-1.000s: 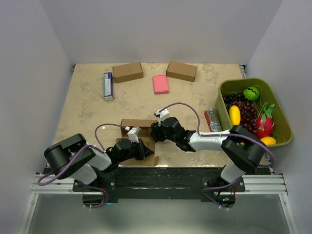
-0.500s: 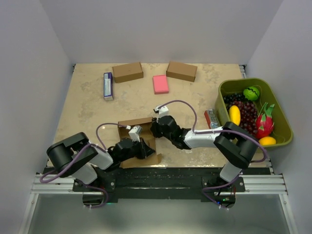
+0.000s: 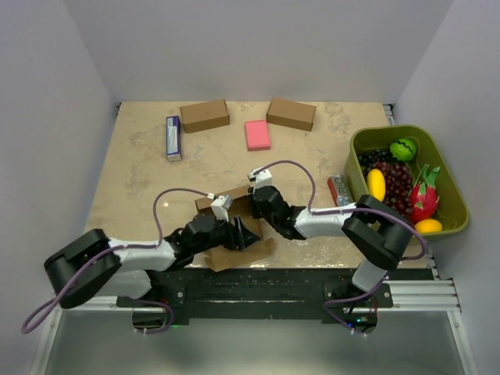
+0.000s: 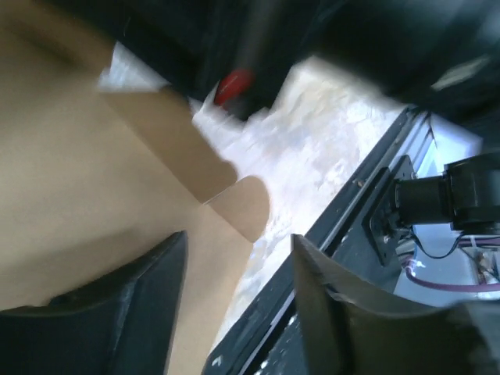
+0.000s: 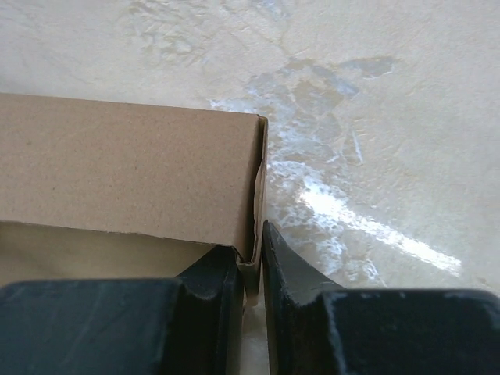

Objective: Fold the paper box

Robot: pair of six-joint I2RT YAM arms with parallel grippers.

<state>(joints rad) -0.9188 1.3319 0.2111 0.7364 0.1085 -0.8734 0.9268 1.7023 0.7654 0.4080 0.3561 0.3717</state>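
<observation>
A: R gripper?
B: Clamped on a wall of the paper box, at its corner. L gripper: fingers apart, cardboard under it, gripping nothing.
A: Box where?
B: Near edge of table, btw both arms.
A: Progress?
B: One wall up, flaps loose. Approx halfway, I'd say; lid not closed.
A: Count?
B: 1 paper box, 2 ready brown boxes, 1 pink pad.
</observation>
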